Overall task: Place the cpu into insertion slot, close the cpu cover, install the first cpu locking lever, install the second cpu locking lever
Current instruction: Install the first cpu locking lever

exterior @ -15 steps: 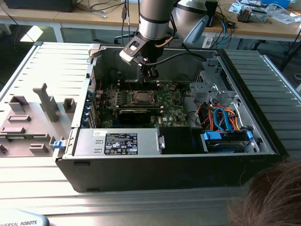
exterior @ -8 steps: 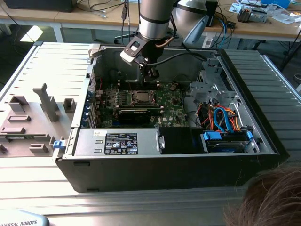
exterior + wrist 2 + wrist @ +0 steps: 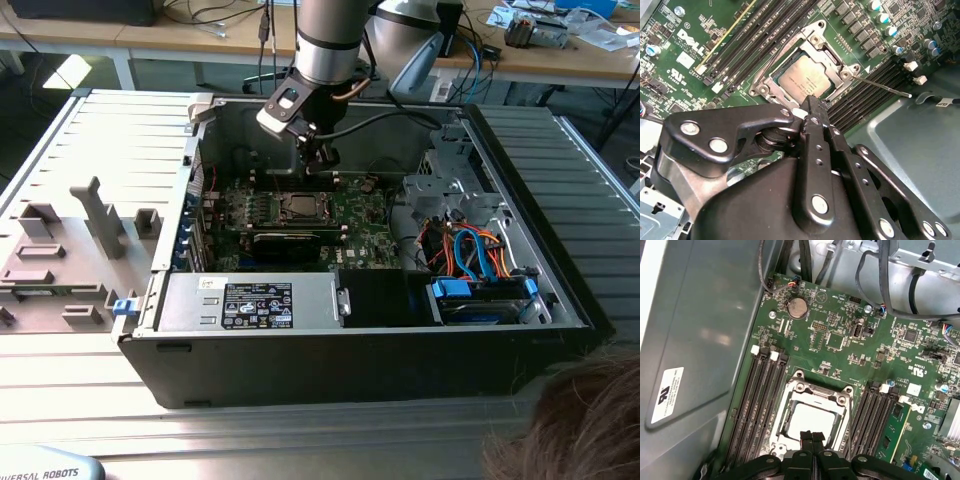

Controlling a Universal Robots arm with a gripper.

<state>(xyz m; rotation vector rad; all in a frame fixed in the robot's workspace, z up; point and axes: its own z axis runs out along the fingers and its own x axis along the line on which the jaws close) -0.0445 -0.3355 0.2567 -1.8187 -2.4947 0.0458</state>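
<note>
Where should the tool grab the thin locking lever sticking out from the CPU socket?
Grip the locking lever near its free tip, probably from above, pinching across its width. It is a thin straight rod reaching out over the memory slots, and its other end is held at the cpu cover.

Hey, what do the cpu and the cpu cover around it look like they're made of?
The cpu looks metal-topped: a flat, matte silvery-grey face with soft sheen. The cpu cover seems stamped sheet metal, probably steel: brighter silver, thin, with glints along its edges. The exact alloy can't be told.
</note>
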